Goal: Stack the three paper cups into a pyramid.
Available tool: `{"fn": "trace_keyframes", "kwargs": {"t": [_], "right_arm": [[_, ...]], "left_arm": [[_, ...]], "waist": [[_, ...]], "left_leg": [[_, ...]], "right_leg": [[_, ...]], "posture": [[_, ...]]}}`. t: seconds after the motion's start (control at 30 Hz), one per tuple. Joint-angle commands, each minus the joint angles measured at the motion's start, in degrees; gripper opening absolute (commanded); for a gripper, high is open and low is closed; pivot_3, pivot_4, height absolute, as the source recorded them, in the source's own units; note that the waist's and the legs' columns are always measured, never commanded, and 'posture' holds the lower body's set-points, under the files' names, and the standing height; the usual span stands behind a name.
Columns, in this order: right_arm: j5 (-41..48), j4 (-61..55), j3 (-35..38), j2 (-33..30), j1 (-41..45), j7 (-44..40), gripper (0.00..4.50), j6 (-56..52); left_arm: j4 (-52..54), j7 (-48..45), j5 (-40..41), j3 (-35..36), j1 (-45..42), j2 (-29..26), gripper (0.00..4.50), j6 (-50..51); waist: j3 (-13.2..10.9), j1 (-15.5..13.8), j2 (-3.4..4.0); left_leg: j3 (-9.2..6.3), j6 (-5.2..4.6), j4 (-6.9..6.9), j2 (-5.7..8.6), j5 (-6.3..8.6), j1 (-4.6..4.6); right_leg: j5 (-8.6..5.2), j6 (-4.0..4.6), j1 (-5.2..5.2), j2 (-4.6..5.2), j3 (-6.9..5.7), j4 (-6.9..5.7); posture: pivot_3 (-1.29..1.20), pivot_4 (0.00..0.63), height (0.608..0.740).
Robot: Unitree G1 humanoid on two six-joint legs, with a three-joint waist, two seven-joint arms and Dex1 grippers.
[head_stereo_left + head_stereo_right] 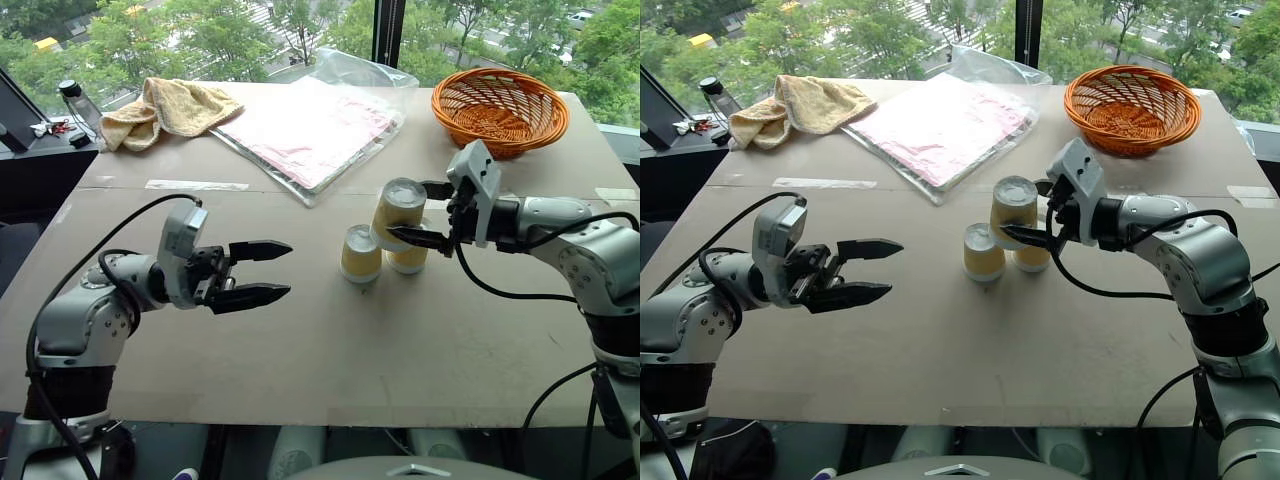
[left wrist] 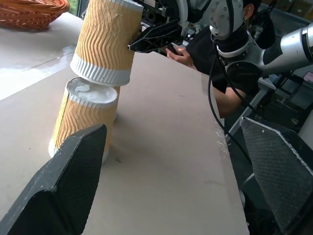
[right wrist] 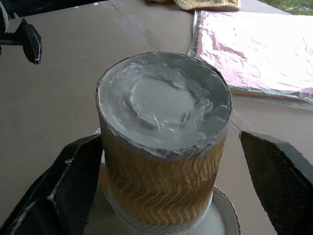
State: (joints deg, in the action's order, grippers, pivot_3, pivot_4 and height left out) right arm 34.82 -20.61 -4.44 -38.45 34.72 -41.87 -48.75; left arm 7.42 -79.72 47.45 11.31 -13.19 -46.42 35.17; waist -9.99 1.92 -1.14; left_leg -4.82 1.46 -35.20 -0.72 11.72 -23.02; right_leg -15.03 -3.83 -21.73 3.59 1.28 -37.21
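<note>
The right gripper (image 1: pixel 425 212) stands with its two black fingers spread wide on either side of the top cup (image 1: pixel 397 212), one finger (image 1: pixel 418 238) by the near side of its ribbed wall and the other behind it. In the right wrist view there is a gap on one side at least, so the jaws look to have let go, though whether a pad touches on the other side I cannot tell. That cup sits upside down, white base up, and tilted, its rim resting across the two lower cups. Just below the fingers is the right base cup (image 1: pixel 408 257), mostly hidden behind the top one; touching or nearly touching it is the left base cup (image 1: pixel 360 254), also inverted (a wide rim down gives a flat base on top to bear the third). The pyramid looks placed but not settled, since the lean suggests the top cup could slide off if nudged as the fingers pull away.

The left gripper (image 1: pixel 262 270) is well apart from the cups, its fingers open and empty, pointing level toward them, probably kept ready to steady the stack.

Beyond the cups on the table (image 1: pixel 300 350) lie a plastic-wrapped pink sheet (image 1: pixel 310 130), a yellow towel (image 1: pixel 165 110) and an orange wicker basket (image 1: pixel 500 105).
</note>
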Motion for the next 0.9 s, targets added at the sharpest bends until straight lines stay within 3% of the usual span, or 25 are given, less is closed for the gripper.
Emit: {"fn": "trace_keyframes", "kwargs": {"t": [0.03,0.33,0.4,0.6,0.8,0.9], "right_arm": [[4.05,-7.48,7.88,-3.29,-3.91,-2.53,4.46,1.17],[12.84,-18.79,21.53,-5.32,-20.80,-0.11,4.46,-0.03],[11.81,-20.37,22.50,-5.13,-24.71,-0.14,4.46,2.03],[4.36,-24.19,30.01,0.56,-47.62,-2.93,4.46,16.19],[-4.48,-22.15,35.87,7.29,-70.18,-7.81,4.46,31.16],[-5.93,-19.69,37.04,10.28,-76.14,-9.32,4.46,36.69]], "left_arm": [[2.27,0.63,1.48,1.45,0.68,0.51,4.50,0.06],[3.10,2.36,0.59,0.04,1.15,2.55,4.50,-0.13],[3.23,3.10,-0.21,0.05,1.65,3.17,4.50,-1.13],[3.63,9.46,-4.27,2.23,7.17,4.96,4.50,-5.06],[-3.59,10.87,-10.63,4.37,13.80,3.87,4.50,-11.33],[-6.01,10.66,-13.27,3.83,14.91,3.05,4.50,-13.55]], "waist": [[0.00,-0.28,0.00],[0.00,-0.31,-0.02],[0.01,-0.32,-0.02],[0.02,-1.11,-0.03],[0.08,-1.24,-0.03],[0.13,-1.21,-0.06]], "left_leg": [[-0.01,0.00,0.01,0.00,0.00,-0.03],[0.00,0.00,0.02,-0.01,0.00,0.01],[0.01,0.00,0.01,-0.01,0.00,0.02],[0.02,0.00,0.05,-0.01,0.01,0.00],[0.05,0.00,0.05,-0.04,0.01,0.13],[0.12,0.01,0.05,-0.12,0.01,0.19]], "right_leg": [[0.00,0.00,0.00,0.00,-0.02,0.04],[0.00,-0.01,0.05,0.00,-0.01,0.08],[0.00,-0.01,0.05,0.00,0.00,0.08],[-0.01,-0.02,0.06,0.01,0.01,0.14],[-0.16,-0.15,0.12,0.00,0.02,0.14],[-0.28,-0.03,0.14,0.00,0.05,0.14]], "posture": [[0.00,0.150,0.740],[0.00,0.150,0.740],[0.00,0.150,0.740],[0.00,0.150,0.740],[0.00,0.150,0.740],[0.00,0.150,0.740]]}}
